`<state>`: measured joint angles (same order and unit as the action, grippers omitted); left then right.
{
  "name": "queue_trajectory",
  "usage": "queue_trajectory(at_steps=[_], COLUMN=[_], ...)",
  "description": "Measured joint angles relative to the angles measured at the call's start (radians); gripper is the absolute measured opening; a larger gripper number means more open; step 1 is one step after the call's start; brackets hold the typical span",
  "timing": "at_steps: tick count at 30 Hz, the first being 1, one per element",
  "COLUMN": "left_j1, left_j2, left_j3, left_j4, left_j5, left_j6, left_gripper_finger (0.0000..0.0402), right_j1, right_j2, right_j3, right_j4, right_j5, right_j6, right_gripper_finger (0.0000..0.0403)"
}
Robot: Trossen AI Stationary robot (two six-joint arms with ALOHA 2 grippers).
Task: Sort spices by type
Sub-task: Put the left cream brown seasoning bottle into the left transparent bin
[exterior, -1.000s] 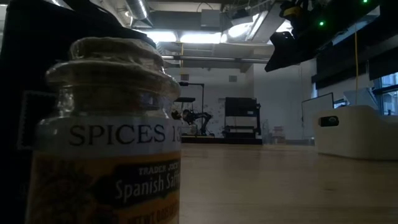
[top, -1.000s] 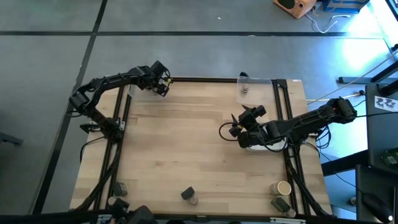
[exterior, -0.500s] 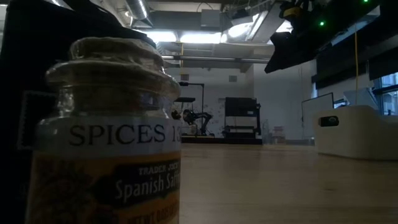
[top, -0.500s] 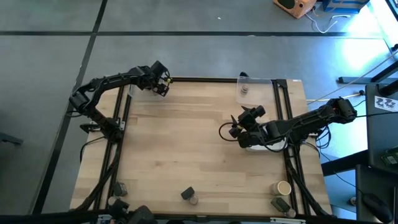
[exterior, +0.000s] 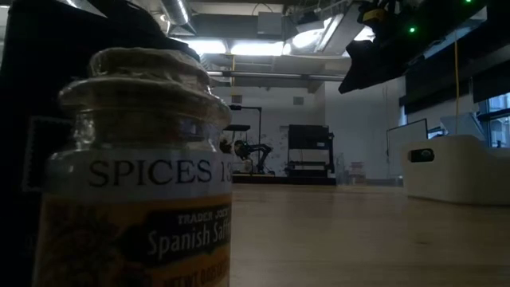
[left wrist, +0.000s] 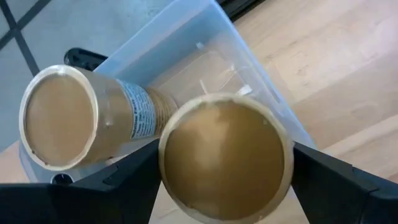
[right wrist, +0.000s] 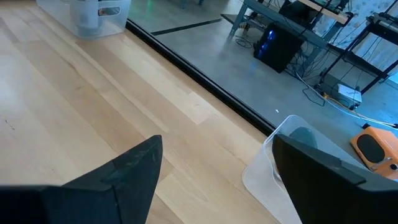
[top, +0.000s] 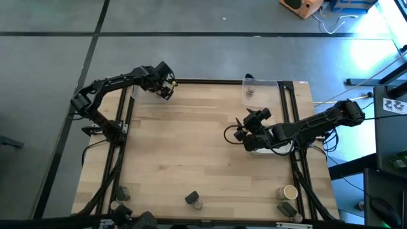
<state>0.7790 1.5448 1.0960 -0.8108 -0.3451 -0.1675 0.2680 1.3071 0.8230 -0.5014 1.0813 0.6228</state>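
My left gripper (top: 166, 88) is at the table's far left corner, above a clear plastic tray (top: 141, 93), shut on a tan cylinder (left wrist: 227, 163) with a pale round top. A second tan cylinder (left wrist: 62, 117) stands upright in that tray (left wrist: 186, 37). My right gripper (top: 240, 132) hangs open and empty over the table right of centre, beside the white dish (top: 275, 147). More spices stand along the near edge: a tan cylinder (top: 289, 191), dark packs (top: 191, 198) (top: 287, 209) and small jars (top: 121, 192). A saffron jar (exterior: 135, 175) fills the low view. My left gripper pinches the tan cylinder between its two fingers (left wrist: 134, 177), one on each side of the round wall (left wrist: 171, 186) near its top end. The pale top faces back along the fingers. The cylinder is held over the tray's near wall; its lower end is hidden behind the top.
A second clear tray (top: 261, 89) at the far right edge holds a small jar (top: 250, 93). The white dish (exterior: 458, 167) sits at the right side. Bare wood (top: 191, 146) spreads across the table's middle. Black rails run along the left and right edges.
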Motion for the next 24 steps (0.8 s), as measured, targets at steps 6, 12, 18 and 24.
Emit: queue_trajectory(at_steps=[6,12,18,24], left_j1=[-0.001,-0.001,-0.001,-0.003], left_j2=[0.0,0.0,0.0,0.0], left_j3=[0.001,0.001,0.001,0.002], left_j4=[0.004,0.008,0.025,0.076], left_j5=[0.0,-0.001,-0.001,0.111], left_j6=[0.003,0.019,0.01,0.125], left_gripper_finger=[0.0306,0.0306,0.0306,0.0306], right_j1=[0.0,0.0,0.0,0.0], right_j2=[0.0,0.0,0.0,0.0], right_j3=[0.0,0.0,0.0,0.0], right_j4=[0.0,0.0,-0.001,-0.001], right_j5=[0.0,0.001,0.002,0.003], right_j6=[0.0,0.0,0.0,-0.001], right_gripper_finger=[0.0303,0.0303,0.0303,0.0303])
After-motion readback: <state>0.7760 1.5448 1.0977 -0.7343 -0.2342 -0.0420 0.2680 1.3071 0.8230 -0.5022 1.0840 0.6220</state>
